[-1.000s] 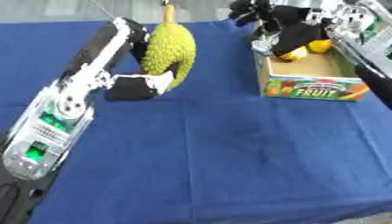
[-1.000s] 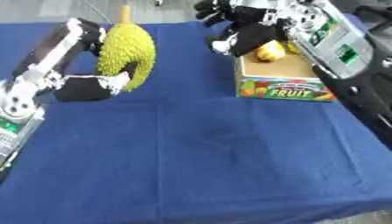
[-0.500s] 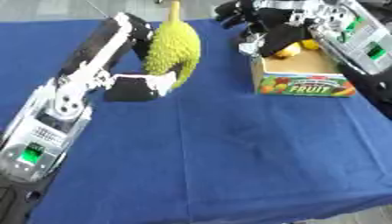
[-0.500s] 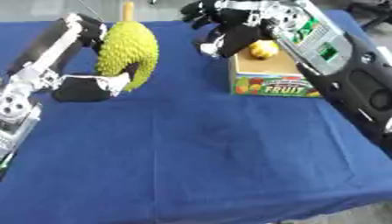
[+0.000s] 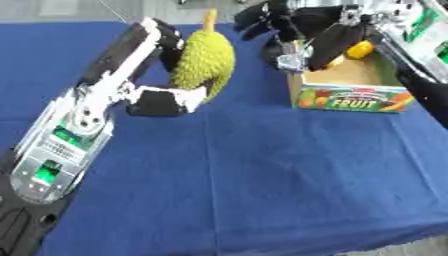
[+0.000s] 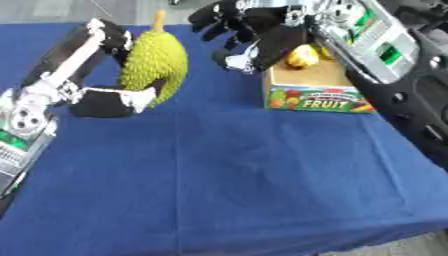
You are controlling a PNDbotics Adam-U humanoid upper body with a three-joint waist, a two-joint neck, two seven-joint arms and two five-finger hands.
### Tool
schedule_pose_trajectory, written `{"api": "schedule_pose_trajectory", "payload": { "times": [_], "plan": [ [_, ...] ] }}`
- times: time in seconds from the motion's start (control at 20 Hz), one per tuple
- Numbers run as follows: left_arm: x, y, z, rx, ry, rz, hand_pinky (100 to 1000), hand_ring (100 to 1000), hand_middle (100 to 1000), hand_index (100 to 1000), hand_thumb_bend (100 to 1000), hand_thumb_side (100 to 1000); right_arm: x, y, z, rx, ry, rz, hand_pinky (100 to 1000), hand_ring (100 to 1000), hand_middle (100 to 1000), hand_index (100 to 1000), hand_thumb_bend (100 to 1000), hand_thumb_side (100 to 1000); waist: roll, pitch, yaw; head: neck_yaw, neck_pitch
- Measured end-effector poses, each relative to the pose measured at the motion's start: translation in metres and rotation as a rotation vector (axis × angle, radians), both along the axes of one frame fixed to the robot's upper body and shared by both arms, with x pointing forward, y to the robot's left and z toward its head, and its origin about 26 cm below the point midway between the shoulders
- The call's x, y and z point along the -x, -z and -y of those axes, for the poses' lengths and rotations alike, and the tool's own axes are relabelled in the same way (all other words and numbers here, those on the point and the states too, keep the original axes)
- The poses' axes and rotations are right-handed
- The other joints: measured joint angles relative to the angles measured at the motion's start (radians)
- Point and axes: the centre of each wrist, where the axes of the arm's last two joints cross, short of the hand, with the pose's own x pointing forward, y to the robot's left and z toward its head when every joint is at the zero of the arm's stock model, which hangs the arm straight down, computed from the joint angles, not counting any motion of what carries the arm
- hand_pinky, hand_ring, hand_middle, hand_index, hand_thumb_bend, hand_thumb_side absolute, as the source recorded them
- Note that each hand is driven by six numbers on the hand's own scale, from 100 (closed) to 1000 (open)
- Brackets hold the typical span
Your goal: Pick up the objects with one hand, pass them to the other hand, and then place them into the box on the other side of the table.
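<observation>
A large spiky yellow-green durian [image 5: 205,62] with a tan stem is held above the blue table [image 5: 262,165] at the back left. My left hand [image 5: 166,100] is curled under and round it. My right hand [image 5: 293,27] hovers open with spread fingers just right of the durian, over the near-left corner of the cardboard fruit box [image 5: 350,92]. Inside the box lies a yellow fruit [image 6: 302,55], partly hidden by my right hand.
The fruit box stands at the back right of the table, near its right edge. My right forearm [image 6: 376,50] reaches over the box from the right. The blue cloth runs bare toward the front edge.
My right hand has moved left from above the box toward the durian, with its fingers still open. The left hand keeps the durian raised, shifted slightly toward the right.
</observation>
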Motion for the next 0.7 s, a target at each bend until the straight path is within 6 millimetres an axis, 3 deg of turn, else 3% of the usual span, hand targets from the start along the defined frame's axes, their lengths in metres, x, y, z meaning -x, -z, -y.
{"api": "schedule_pose_trajectory", "payload": {
  "times": [0.15, 0.2, 0.35, 0.7],
  "plan": [
    [-0.001, 0.001, 0.001, -0.015, -0.001, 0.02, 522, 466, 387, 312, 236, 136, 0.002, -0.004, -0.001, 0.09, -0.063, 0.051, 867, 990, 972, 1000, 100, 181, -0.001, 0.0, 0.0, 0.0, 0.0],
    [-0.001, 0.002, 0.002, -0.017, 0.001, 0.026, 522, 467, 388, 312, 237, 134, 0.003, -0.004, -0.001, 0.114, -0.083, 0.057, 870, 991, 972, 1000, 100, 122, -0.003, 0.0, 0.0, 0.0, 0.0],
    [-0.002, 0.005, 0.006, -0.031, 0.006, 0.042, 523, 468, 389, 312, 242, 129, 0.004, -0.002, 0.001, 0.174, -0.126, 0.073, 866, 983, 967, 1000, 100, 148, -0.01, 0.0, -0.001, 0.001, 0.0],
    [-0.005, 0.012, 0.009, -0.064, 0.008, 0.073, 523, 469, 389, 312, 249, 124, 0.001, 0.0, 0.003, 0.235, -0.086, 0.095, 859, 970, 956, 1000, 100, 171, -0.013, 0.0, 0.0, -0.002, 0.0]
  ]
}}
